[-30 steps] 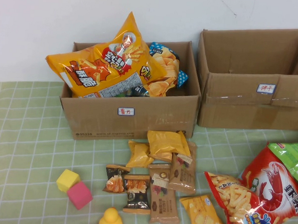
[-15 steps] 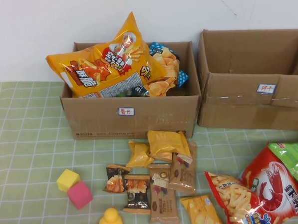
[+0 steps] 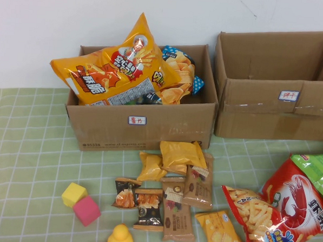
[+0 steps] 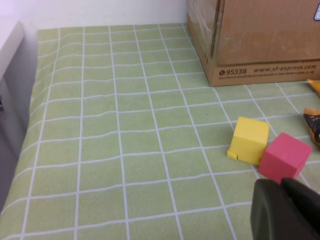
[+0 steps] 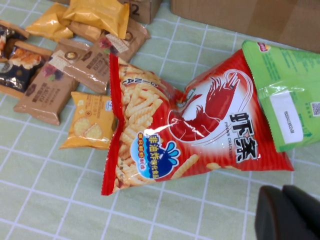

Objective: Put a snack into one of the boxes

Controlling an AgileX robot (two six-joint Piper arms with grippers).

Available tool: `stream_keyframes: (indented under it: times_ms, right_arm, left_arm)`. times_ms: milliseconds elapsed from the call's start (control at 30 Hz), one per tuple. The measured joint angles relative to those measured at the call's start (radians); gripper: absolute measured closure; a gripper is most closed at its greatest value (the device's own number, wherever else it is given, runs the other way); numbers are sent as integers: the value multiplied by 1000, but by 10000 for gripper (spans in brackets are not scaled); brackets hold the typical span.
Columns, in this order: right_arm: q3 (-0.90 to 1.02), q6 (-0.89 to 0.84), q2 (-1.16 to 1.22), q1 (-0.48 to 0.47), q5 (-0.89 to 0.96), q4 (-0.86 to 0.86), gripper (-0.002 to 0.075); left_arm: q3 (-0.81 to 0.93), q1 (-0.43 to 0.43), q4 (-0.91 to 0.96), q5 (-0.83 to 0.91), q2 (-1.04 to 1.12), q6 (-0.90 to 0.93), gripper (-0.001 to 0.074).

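Nothing has moved in the last second; the task is not begun. Left gripper point(image 4: 287, 210) by the cubes point(image 4: 270, 150), right gripper point(image 5: 290, 212) high up on the near side of the shrimp bag point(image 5: 200, 135): both are shut. Left box point(image 3: 150, 128) full, right box point(image 3: 270, 113) open.

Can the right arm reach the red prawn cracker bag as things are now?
Probably yes: right gripper hangs high up on the near side of the red prawn cracker bag, nothing between. Left gripper is over by the pink cube.

Right box point(image 3: 277, 83) cropped at edge, label characters point(image 3: 288, 95) illegible
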Motion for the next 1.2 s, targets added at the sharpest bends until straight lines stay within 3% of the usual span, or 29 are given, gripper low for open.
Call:
stream_keyframes:
  times_ms: [1200]
  right_arm:
    - [1, 0, 0, 0, 0, 3, 728]
  left_arm:
    - [0, 0, 4, 2, 0, 32, 737]
